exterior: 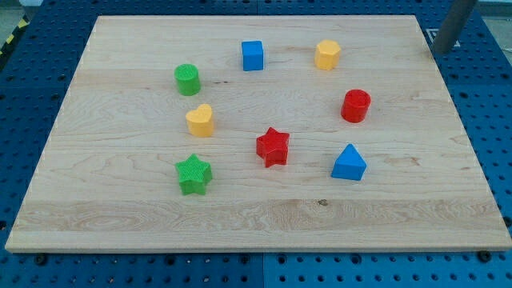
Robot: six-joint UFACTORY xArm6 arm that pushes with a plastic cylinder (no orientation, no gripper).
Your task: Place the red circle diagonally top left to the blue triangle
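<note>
The red circle (pixel 356 106) stands on the wooden board (pixel 120 216) at the view's right of centre. The blue triangle (pixel 349 163) lies just below it, slightly to the left, with a gap between them. My tip (pixel 442 51) is at the view's top right, just off the board's right edge, far above and to the right of the red circle. It touches no block.
A red star (pixel 273 146) lies left of the blue triangle. A green star (pixel 193 174), a yellow heart (pixel 200 120) and a green circle (pixel 187 79) stand on the left. A blue cube (pixel 253 55) and a yellow hexagon (pixel 327 55) are near the top.
</note>
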